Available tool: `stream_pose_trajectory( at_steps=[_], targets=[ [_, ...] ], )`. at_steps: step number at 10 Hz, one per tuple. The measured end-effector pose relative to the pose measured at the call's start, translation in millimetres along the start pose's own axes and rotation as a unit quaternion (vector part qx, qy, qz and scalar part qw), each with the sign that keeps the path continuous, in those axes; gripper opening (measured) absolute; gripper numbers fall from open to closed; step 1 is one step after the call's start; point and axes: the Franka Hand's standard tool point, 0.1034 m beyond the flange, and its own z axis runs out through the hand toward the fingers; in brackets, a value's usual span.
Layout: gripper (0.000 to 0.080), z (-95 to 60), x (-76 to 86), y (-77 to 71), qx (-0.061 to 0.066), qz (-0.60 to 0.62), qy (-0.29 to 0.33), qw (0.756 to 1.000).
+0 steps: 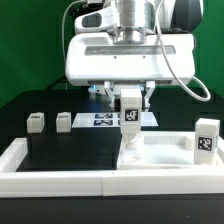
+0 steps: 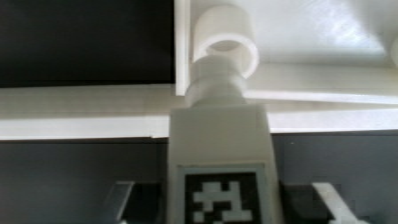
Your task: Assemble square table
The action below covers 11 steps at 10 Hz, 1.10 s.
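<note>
Currently claw (image 1: 129, 102) clamps an upright table leg (image 1: 129, 120), lower end still above a hole in the square tabletop (image 1: 165, 155).

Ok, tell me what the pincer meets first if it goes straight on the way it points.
The pincer points down, shut on a tagged leg. Going straight on, the leg's lower end would press into the square tabletop first. It looks to be nearly touching now, though the depth is unclear.

Slab (image 1: 165, 152): exterior view's right.
Middle leg (image 1: 129, 115): upright at slab's back edge.
End leg (image 1: 206, 138): slab's edge, exterior view's right.
Outer leg (image 1: 37, 122), inner leg (image 1: 64, 120): side by side, exterior view's left of marker board (image 1: 105, 120).
</note>
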Motion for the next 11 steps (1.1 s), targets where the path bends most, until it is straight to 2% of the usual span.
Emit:
stream_pose_trajectory(
  at_steps=[1, 3, 7, 11],
  targets=[
    [0.0290, 4.9, 4.0, -4.4, 0.002, -0.002, 0.002, 1.000],
    [0.0290, 9.0, 5.8, -2.2, 0.001, -0.003, 0.002, 1.000],
    [0.0290, 19.1, -5.6, -0.7, -0.002, -0.003, -0.005, 1.000],
    [0.0290, 25.4, -10.5, 1.3, -0.006, -0.004, 0.001, 1.000]
  ],
)
